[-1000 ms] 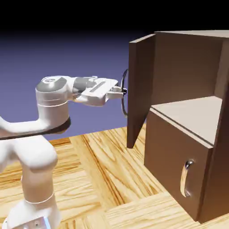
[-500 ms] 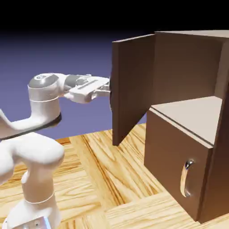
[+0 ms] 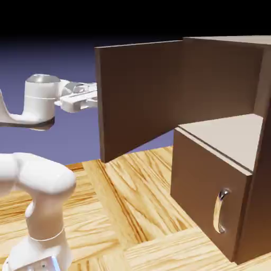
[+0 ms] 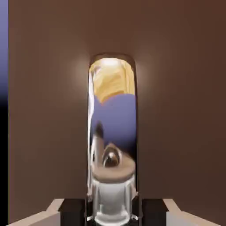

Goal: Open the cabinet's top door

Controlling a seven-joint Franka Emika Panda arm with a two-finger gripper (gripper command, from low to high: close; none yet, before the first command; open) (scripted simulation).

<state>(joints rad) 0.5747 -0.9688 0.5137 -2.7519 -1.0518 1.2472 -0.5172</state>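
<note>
In the exterior view, the cabinet's top door [image 3: 140,98] is swung wide, its free edge now left of centre in the frame; half a second earlier this edge stood closer to the middle, and a second earlier closer still to the cabinet [image 3: 209,198]. The arm [image 3: 39,100] has been drawn back toward the left edge together with the door. The task is judged nearly or fully accomplished, as the upper compartment is plainly exposed.

In the hand view, the top door's curved silver handle [image 4: 112,110] runs from the centre down to the bottom edge, where it is gripped between the fingertips of the claw [image 4: 112,214]. In the exterior view the grip itself is hidden behind the panel. The lower door [image 3: 204,185], with its own silver handle [image 3: 218,211], is closed at lower right.

The tabletop [image 3: 140,211], of pale wood in large parquet-like blocks with strong grain, fills the lower part of the frame. Behind it a plain blue-violet backdrop [image 3: 74,58] is seen, darkening to black along the top.
</note>
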